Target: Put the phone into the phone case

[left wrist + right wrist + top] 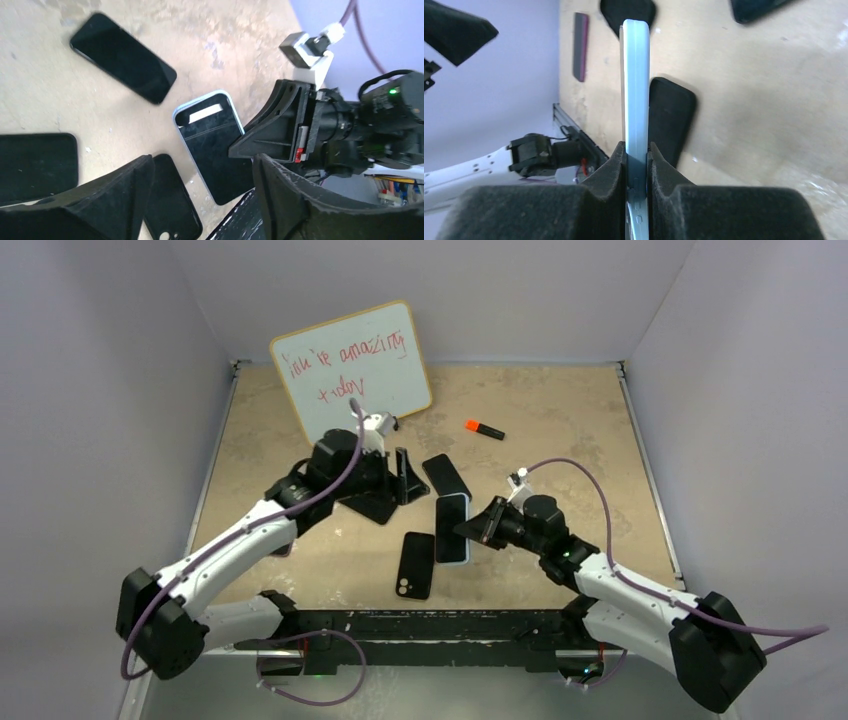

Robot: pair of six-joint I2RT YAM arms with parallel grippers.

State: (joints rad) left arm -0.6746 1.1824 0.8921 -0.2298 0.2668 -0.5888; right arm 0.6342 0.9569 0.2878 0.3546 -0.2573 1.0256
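Well, right gripper [636,156] pinches the blue-rimmed phone [635,75] across its flat faces; left gripper [202,192] gapes empty. Looks stiff, thin, slick; the long edges seem safer.

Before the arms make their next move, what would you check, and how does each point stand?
1. Right gripper clamped on the light-blue-rimmed phone: ok.
2. Left gripper open and holding nothing: ok.
3. Black phone case lying flat on the table, uncovered: ok.
4. Spare black phone apart from both grippers: ok.
5. Held phone lifted off the table: cannot tell.
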